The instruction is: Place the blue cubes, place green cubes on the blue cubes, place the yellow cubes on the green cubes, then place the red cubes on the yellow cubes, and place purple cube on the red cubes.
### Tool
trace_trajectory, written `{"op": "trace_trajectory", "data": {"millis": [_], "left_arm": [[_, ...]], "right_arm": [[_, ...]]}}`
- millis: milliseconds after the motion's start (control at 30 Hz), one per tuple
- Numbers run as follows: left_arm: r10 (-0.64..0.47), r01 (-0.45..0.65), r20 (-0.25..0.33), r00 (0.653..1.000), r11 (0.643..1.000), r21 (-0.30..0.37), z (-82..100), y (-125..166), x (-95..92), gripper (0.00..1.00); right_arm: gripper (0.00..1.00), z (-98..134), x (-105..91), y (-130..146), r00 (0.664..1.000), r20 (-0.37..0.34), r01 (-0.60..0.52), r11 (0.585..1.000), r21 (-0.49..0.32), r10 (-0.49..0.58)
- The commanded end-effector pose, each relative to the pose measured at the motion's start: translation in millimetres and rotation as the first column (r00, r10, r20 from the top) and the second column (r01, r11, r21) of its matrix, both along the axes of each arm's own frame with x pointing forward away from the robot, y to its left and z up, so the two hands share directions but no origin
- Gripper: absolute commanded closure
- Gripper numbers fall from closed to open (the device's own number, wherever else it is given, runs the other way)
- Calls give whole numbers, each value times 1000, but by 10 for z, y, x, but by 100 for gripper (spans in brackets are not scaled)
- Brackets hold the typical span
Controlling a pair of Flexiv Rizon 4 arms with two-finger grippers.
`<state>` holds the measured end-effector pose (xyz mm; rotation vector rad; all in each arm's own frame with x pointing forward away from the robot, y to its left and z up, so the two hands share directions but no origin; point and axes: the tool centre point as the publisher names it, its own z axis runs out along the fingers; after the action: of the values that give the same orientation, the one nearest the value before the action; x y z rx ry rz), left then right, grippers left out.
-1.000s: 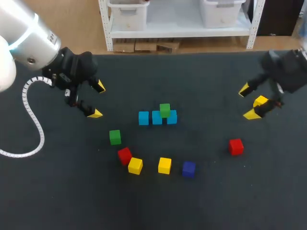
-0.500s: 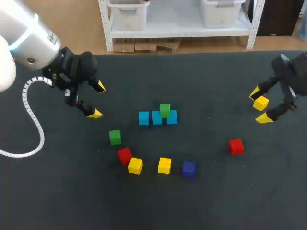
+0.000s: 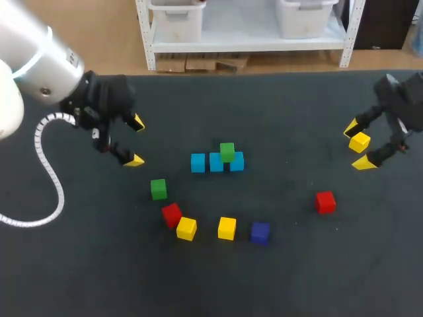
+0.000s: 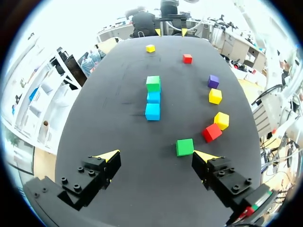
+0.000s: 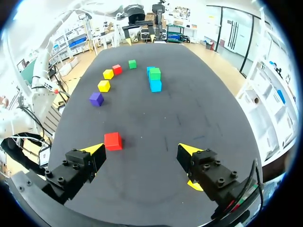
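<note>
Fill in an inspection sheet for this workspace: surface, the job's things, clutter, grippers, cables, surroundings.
Surface: dark table, nothing spilled on it.
Job's things: blue cubes, three in a row, with a green cube on top. Loose: second green cube, red cube beside a yellow cube, middle yellow cube, purple cube, far red cube, third yellow cube by the right gripper.
Clutter: nothing seen.
Grippers: left gripper open, empty; right gripper open, empty.
Cables: white coiled cable loops down from the left arm.
Surroundings: nothing seen reaching over the table.
</note>
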<state>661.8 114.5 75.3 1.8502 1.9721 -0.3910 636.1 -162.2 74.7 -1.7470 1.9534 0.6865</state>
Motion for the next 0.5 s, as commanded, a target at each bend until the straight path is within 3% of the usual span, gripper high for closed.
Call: {"op": "trace_trajectory", "data": {"millis": [33,200,500], "left_arm": [[48,-47,49,998,999,-10,-58,1,-202,0],[46,-46,30,998,999,-9,-240,-19,-290,0],[21,-21,0,1000,1000,7,-382,-101,-339,0]], "right_arm": [[0,-1,-7,-4,1000,1,0,1000,2,0],[0,-1,-7,-4,1000,1,0,1000,2,0],[0,-1,-7,-4,1000,1,0,1000,2,0]]}}
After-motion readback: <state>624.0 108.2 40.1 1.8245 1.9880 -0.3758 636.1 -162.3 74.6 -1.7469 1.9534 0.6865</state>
